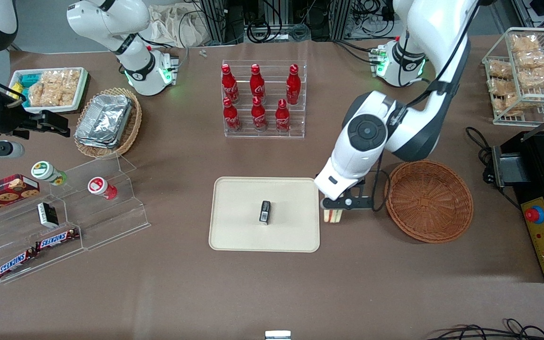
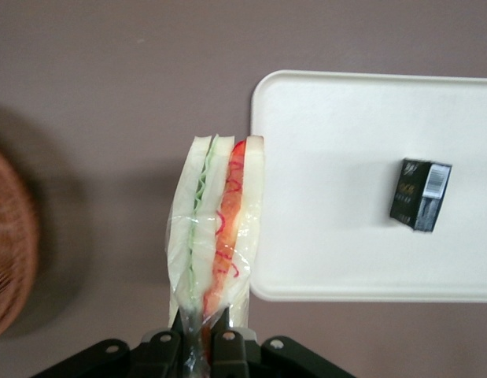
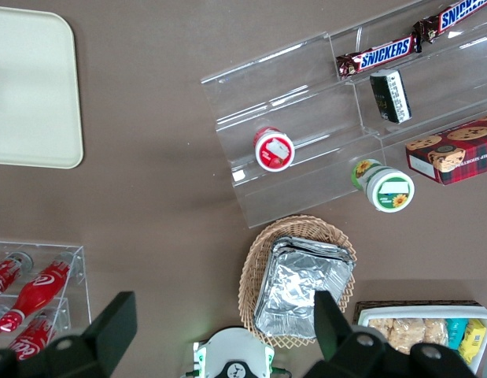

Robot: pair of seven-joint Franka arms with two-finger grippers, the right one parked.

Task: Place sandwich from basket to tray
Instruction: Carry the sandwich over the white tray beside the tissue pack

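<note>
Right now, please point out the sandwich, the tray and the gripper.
sandwich [image 2: 215, 236], left wrist view, wrapped middle.
tray [image 1: 239, 226], front view, floor.
gripper [image 2: 200, 335], left wrist view, between fingers shut on sandwich.

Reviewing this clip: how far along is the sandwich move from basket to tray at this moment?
Done: the sandwich is out of the basket, which now shows nothing in it. In hand: the gripper is shut on the sandwich's wrapped end and sits between basket and tray, the sandwich right at the tray's edge. Left: carry it fully over the tray, where a small dark box already lies, set it down and release.
</note>
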